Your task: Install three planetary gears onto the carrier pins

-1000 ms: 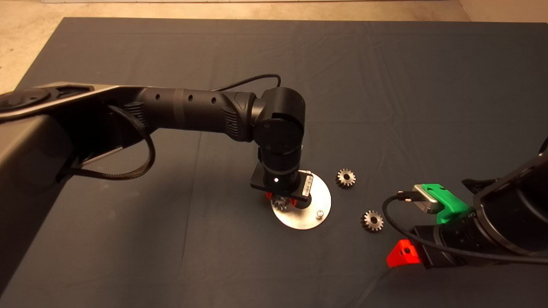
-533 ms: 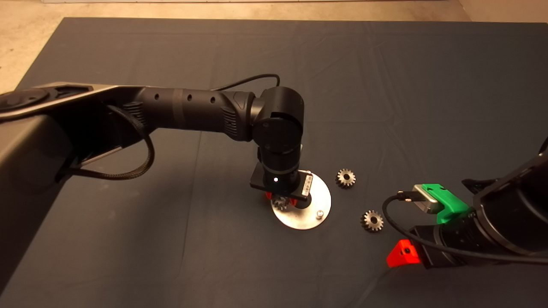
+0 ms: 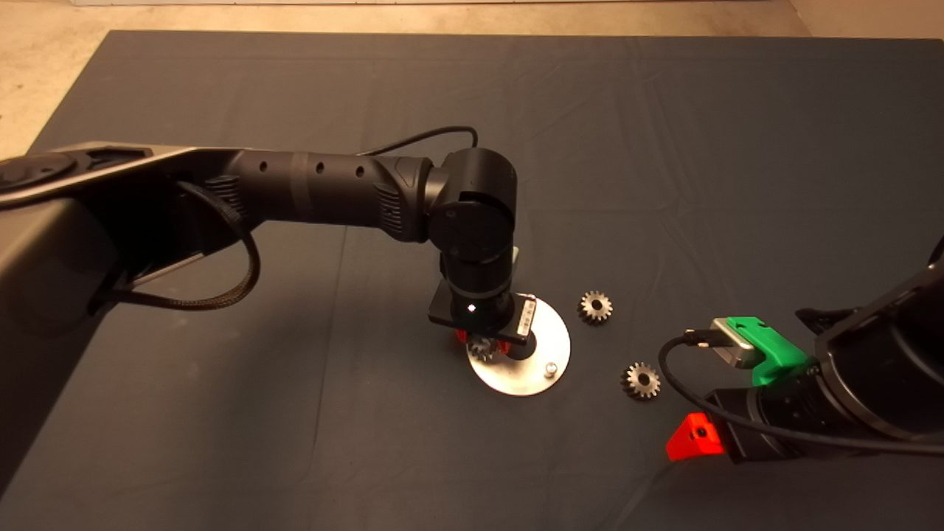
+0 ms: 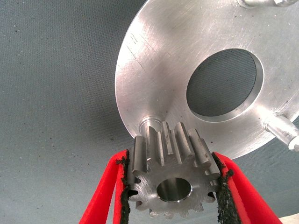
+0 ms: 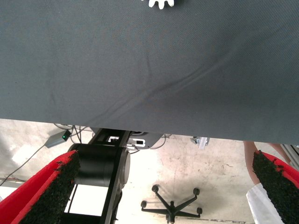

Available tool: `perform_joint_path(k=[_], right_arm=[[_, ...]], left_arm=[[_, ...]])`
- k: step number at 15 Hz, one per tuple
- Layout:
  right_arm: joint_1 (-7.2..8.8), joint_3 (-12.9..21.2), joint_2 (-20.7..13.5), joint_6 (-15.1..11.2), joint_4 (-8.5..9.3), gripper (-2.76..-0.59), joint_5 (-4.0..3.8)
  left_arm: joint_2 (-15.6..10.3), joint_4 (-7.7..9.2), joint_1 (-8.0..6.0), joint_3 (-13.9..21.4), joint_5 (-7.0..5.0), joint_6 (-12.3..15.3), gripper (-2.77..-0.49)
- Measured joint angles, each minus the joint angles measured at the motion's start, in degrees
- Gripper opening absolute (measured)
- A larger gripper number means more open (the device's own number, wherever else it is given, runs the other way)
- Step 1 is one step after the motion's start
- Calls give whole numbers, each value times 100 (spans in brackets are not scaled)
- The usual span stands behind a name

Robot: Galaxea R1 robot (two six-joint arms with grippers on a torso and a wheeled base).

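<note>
A black arm reaches in from the left edge of the head view and bends down over the middle of the mat (image 3: 664,147), where its left claw (image 3: 483,345) pinches a gear (image 3: 483,346) between two red fingers. In the left wrist view the gear (image 4: 174,179) sits squarely between the black pads (image 4: 124,186), one pad pressed to each flank, bore facing the camera, teeth unbroken. It hangs over the near rim of the disc (image 4: 154,79), right at one pin (image 4: 150,122), whose foot shows just past the teeth; whether bore and pin meet cannot be told. A second pin (image 4: 282,133) stands at the right of that frame beside the disc's large central hole (image 4: 224,84), and a third (image 4: 257,2) is cut off at the upper edge.

In the head view the disc (image 3: 549,335) lies just right of centre, one free pin (image 3: 549,366) catching light near its lower right rim. Two more gears lie flat on the mat to the right of the disc, apart from it: one (image 3: 595,307) level with the disc's upper edge, the other (image 3: 641,380) lower and further right.

The right claw (image 3: 693,436) waits at the lower right edge of the head view, well clear of the disc. Its fingers (image 5: 51,191) stand wide apart and hold nothing, with the mat's edge, the floor and a chair base (image 5: 173,203) between them.
</note>
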State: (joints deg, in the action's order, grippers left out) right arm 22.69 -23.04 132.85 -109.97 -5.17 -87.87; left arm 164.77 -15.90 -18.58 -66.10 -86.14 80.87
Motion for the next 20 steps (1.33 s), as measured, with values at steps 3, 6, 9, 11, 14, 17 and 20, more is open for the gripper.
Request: perform_joint_path(k=[3, 6, 9, 11, 14, 17, 20], right_arm=[[0, 0, 0, 0, 0, -61, 0], [0, 0, 0, 0, 0, -61, 0], [0, 0, 0, 0, 0, -61, 0], [0, 0, 0, 0, 0, -61, 0], [0, 0, 0, 0, 0, -61, 0], [-1, 0, 0, 0, 0, -61, 0], [0, 0, 0, 0, 0, -61, 0]], left_arm=[[-33, -4, 1, 30, 26, -20, -232], [-49, -20, 0, 48, 30, -22, -232], [-49, -22, 0, 52, 22, -22, -232], [-49, -26, 1, 63, 23, -22, -232], [-51, -30, 1, 72, 22, -20, -232], [-51, -37, 1, 74, 23, -22, -232], [-51, -39, 1, 77, 23, -22, -232]])
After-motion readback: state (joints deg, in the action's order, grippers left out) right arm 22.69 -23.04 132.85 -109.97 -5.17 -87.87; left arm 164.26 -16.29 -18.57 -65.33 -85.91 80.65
